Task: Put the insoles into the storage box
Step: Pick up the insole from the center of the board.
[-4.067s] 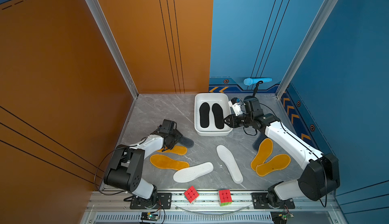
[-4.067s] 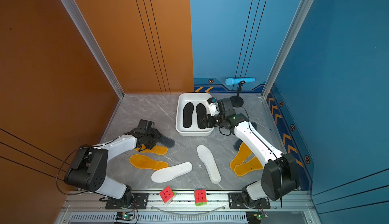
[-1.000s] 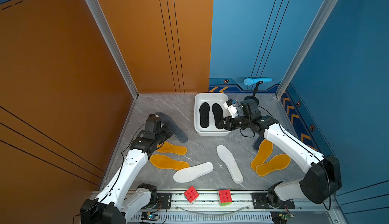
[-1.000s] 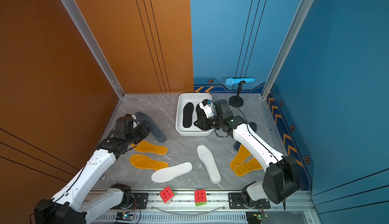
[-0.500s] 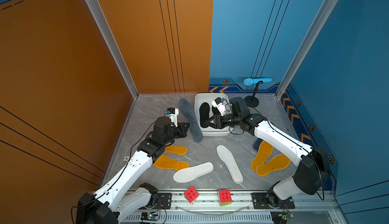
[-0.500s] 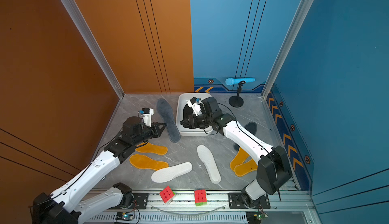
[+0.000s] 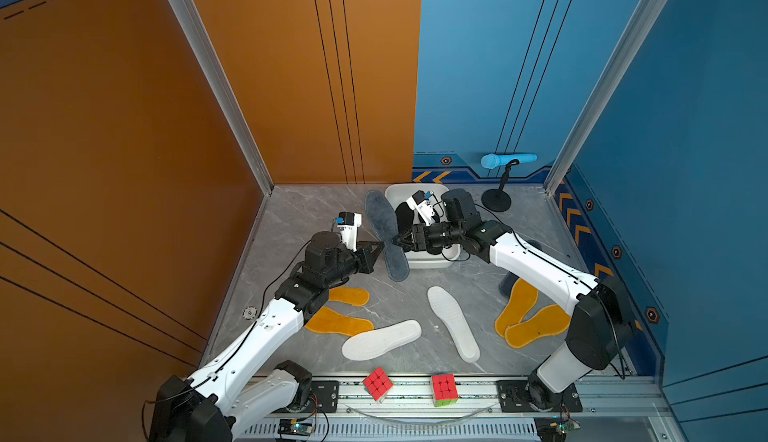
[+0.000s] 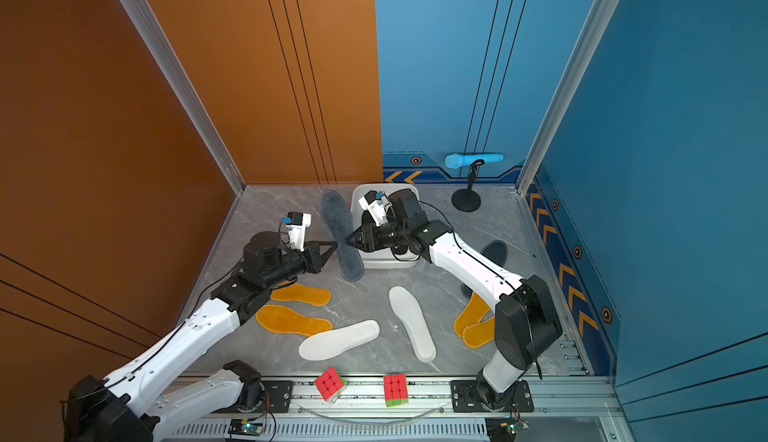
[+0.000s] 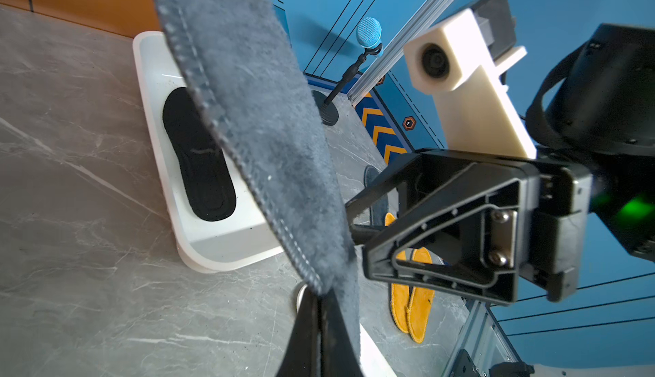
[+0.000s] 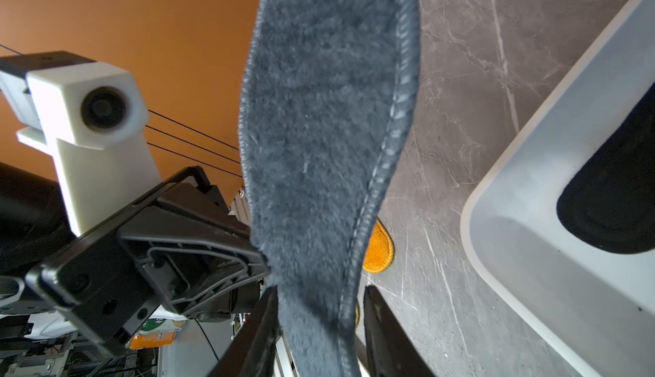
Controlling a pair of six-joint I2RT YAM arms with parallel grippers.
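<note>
A dark grey insole [image 7: 384,228] [image 8: 338,228] hangs in the air just left of the white storage box [image 7: 428,262] [image 8: 382,263]. My left gripper [image 7: 383,245] [image 9: 320,297] is shut on one of its long edges. From across the box, my right gripper [image 7: 395,241] [image 10: 319,290] is open, its jaws straddling the opposite edge with a gap on one side. Black insoles [image 9: 198,159] lie in the box. Two white insoles [image 7: 380,340] [image 7: 453,323], orange pairs [image 7: 338,322] [image 7: 517,307] and another dark grey insole [image 8: 494,253] lie on the floor.
Two Rubik's cubes [image 7: 378,383] [image 7: 444,389] sit on the front rail. A blue microphone [image 7: 509,160] on a black stand [image 7: 496,202] is at the back right, beside the box. Orange and blue walls close in three sides.
My left arm carried the dark grey insole from the left floor up to the box's side. My right gripper reached across the box and opened around the insole's other edge.
</note>
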